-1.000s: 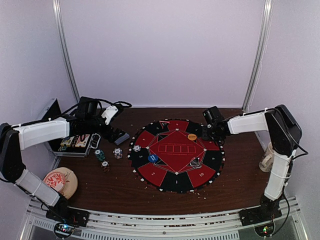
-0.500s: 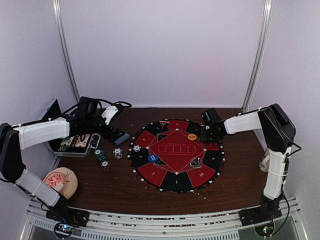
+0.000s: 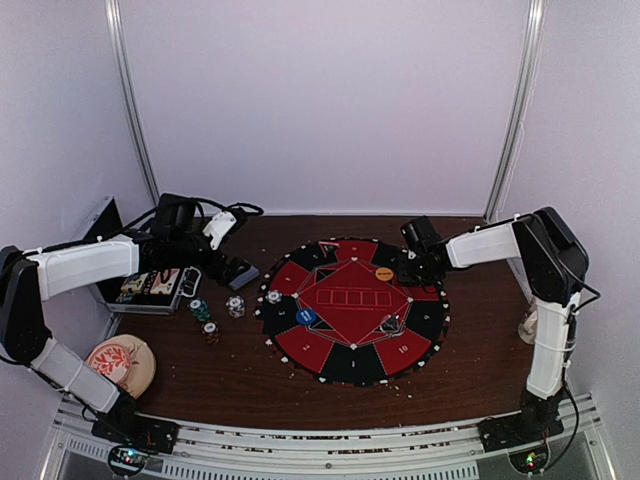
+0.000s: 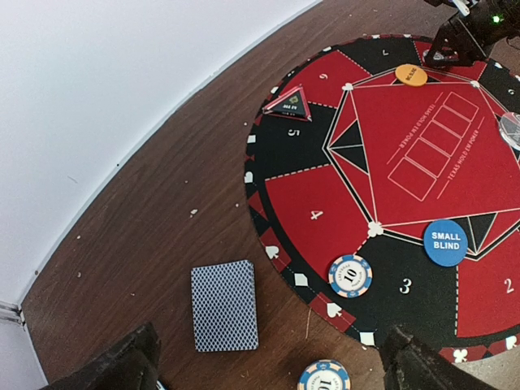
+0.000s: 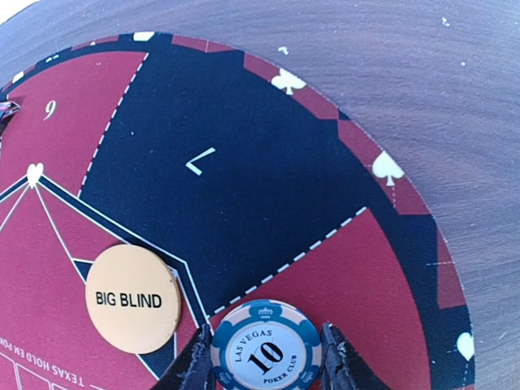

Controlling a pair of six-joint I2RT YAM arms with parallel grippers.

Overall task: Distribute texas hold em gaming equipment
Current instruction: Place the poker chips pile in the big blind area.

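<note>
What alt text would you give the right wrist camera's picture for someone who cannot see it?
The right tool grips a white-and-blue poker chip marked 10 over a red wedge of the round red-and-black mat. An orange BIG BLIND disc lies on the mat beside it, with brown table beyond.

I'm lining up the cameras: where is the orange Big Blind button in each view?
Top external: orange Big Blind button, right of the mat's centre, far side.
Left wrist: upper right.
Right wrist: lower left.
Shared landmark: the mat's red centre panel, which the button borders.
</note>
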